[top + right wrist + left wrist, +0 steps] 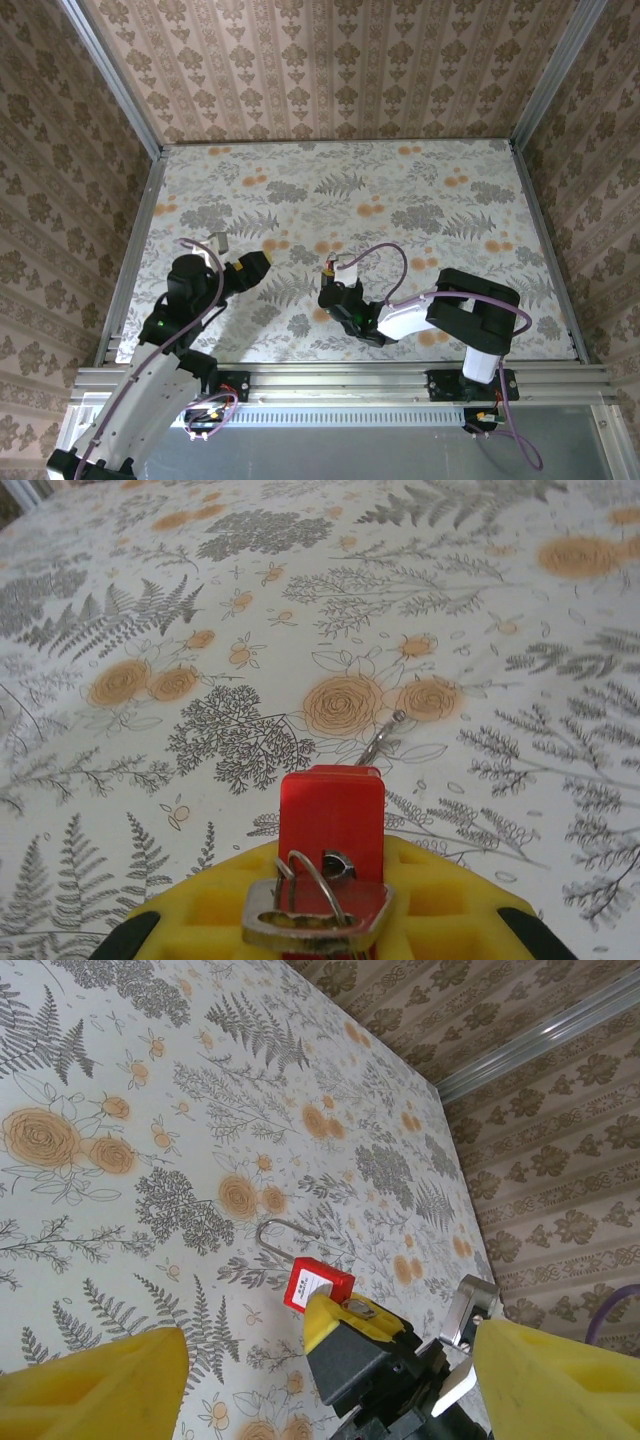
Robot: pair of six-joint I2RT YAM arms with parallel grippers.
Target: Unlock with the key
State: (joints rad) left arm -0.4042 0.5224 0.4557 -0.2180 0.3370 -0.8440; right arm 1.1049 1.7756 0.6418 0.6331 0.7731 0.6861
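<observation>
Here, the red padlock [322, 1286] bears an unreadable label [301, 1285].

Soft, even light is falling from above onto the floral-patterned bench [400, 190]. My black left arm [185, 300] and black-and-white right arm [470, 315] are casting only soft-edged shadows close beside themselves. Nothing is glaring in the overhead view.

In the left wrist view the bench is showing sharp, while the yellow foam pads [95, 1385] of my left hand [330, 1360] are blurring at the bottom corners.

In the right wrist view my right hand [330, 900] and the small grey metal key [315, 925] are sitting out of focus near the lens. The small red padlock [332, 815] is looking slightly soft, its thin silver shackle [383, 738] is catching a small glint, and the far bench is fading into blur.
</observation>
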